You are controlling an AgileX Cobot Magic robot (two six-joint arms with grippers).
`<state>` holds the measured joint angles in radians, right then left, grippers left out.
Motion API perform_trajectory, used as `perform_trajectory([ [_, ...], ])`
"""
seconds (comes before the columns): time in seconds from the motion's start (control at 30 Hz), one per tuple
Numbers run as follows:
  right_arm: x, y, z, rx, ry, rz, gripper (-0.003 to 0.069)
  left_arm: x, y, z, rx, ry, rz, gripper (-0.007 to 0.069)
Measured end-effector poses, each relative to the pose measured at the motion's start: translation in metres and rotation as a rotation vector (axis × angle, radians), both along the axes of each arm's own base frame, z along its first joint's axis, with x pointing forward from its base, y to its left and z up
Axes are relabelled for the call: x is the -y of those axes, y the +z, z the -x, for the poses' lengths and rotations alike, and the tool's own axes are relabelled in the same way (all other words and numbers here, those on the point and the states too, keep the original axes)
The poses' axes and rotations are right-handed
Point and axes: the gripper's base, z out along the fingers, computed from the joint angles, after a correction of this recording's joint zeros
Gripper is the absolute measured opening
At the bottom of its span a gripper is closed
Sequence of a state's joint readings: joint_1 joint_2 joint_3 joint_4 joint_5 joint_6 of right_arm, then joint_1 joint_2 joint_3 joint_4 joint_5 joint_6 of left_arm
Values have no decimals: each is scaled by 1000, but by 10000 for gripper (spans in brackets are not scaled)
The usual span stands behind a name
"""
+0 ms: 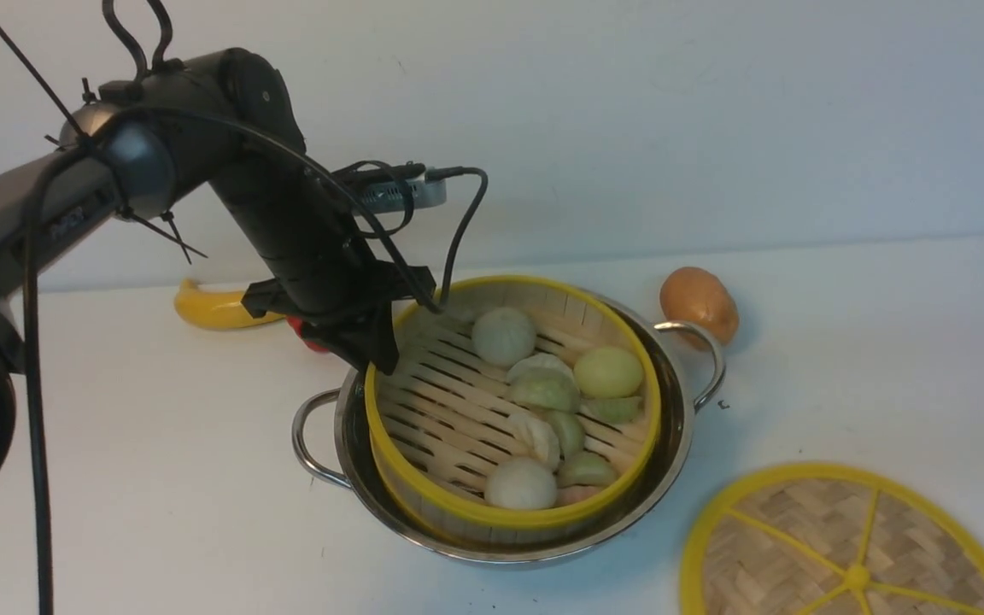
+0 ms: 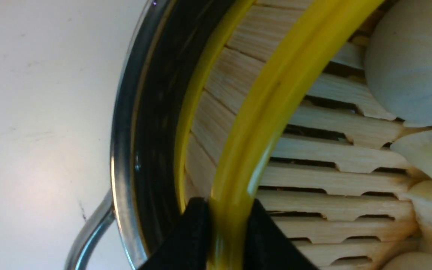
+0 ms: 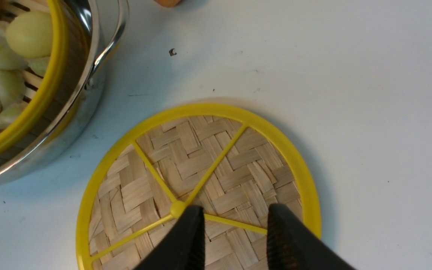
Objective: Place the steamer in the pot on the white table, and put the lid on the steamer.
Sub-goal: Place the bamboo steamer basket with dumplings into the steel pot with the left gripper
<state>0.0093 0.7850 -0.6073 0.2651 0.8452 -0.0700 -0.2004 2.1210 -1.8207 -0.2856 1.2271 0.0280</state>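
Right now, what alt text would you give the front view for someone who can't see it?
The left gripper pinches the yellow rim of a steamer of dumplings sitting in a steel pot on the white table. The woven lid lies flat at front right; a banana and potato lie behind.

Steamer (image 1: pixel 458 401) aslant inside pot (image 1: pixel 674 418); lid (image 1: pixel 799 530) nearby.

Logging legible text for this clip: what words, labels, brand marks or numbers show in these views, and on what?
Nothing can be read for certain.
A pale marking on the left arm's grey link: too blurred to read.
No print visible on the round yellow-rimmed bamboo steamer, shiny steel pot, flat woven-bamboo lid or white table.
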Motion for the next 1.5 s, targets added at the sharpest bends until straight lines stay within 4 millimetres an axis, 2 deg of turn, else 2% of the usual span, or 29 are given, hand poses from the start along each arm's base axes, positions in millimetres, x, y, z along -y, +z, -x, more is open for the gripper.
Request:
perform_trajectory([
  [0.57,0,0,0,0,0,0,248,1,-26,-7,-42,-11,21,83],
  [1.0,0,0,0,0,1,1,248,-2,-28,-8,-33,-18,-17,106],
  [1.17,0,0,0,0,1,1,248,-2,-27,-9,-30,-20,-18,190],
  [1.33,0,0,0,0,1,1,248,-2,-26,-9,-28,-24,-13,307],
  [1.5,0,0,0,0,1,1,248,-2,-25,-9,-22,-29,-13,366],
])
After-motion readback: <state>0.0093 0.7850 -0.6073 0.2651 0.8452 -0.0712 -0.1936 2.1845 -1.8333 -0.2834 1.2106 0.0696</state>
